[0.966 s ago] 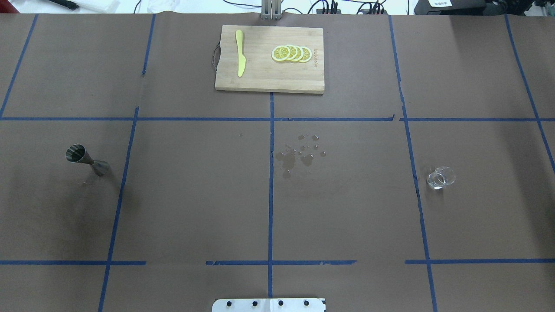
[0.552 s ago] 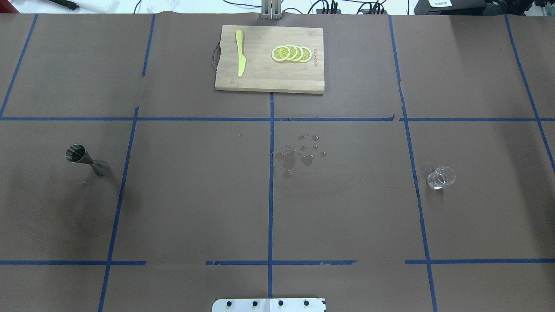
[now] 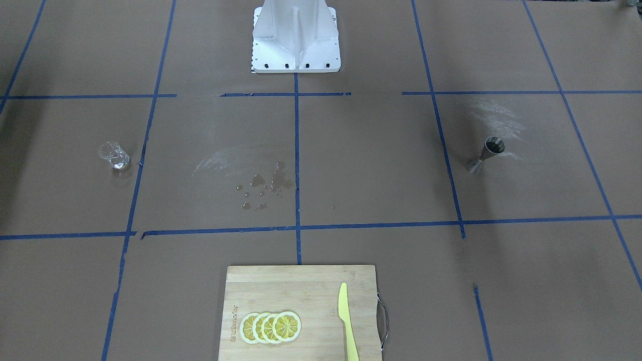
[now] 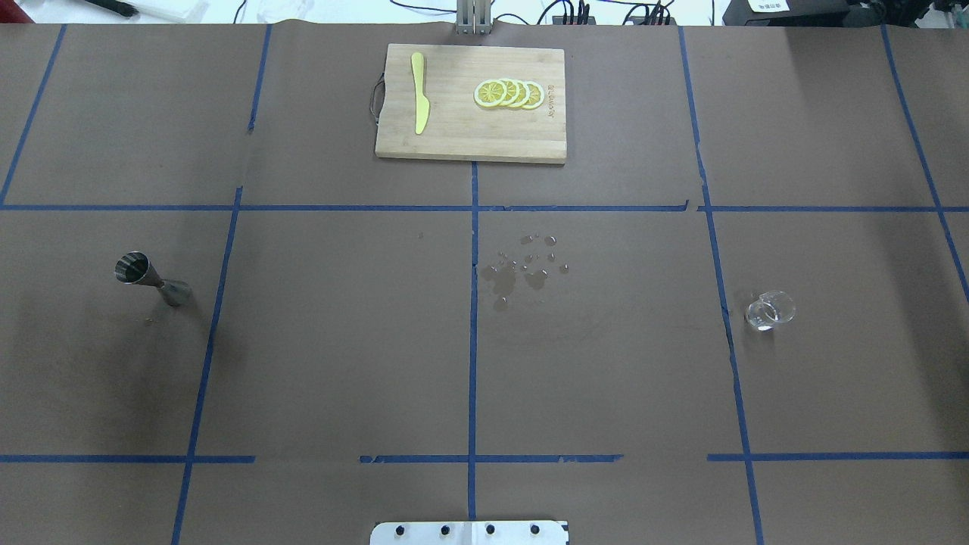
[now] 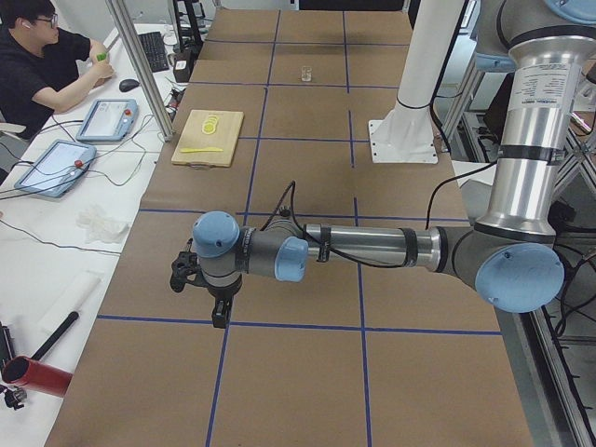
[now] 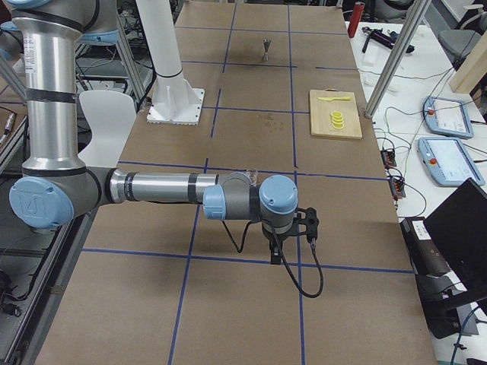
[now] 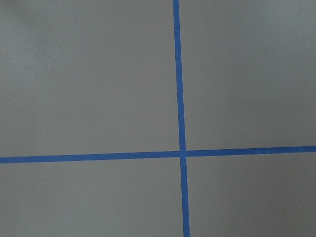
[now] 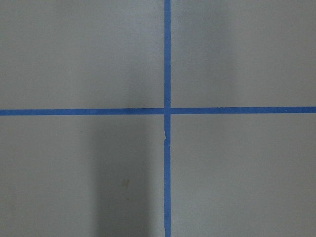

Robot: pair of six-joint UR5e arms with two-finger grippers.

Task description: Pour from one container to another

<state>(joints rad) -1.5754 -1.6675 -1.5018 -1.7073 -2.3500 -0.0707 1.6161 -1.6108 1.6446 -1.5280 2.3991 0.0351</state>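
Glass cup (image 4: 770,311) clear, jigger (image 4: 154,281) silver, hourglass-shaped

I see left arm (image 5: 368,247), right arm (image 6: 156,186): silver tubes, pale blue joint caps (image 5: 519,277), black cables (image 6: 308,285). Black too: left hand (image 5: 219,312), right hand (image 6: 275,255). White pedestal (image 3: 296,35), dark bolts.

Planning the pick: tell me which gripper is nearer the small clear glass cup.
Right. The right gripper hangs near the small clear glass cup; the left gripper hangs far off, at the opposite end.

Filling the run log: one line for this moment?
cup: standing, untouched | jigger: standing, untouched | left arm, right arm: apart from both | jaws: cannot tell
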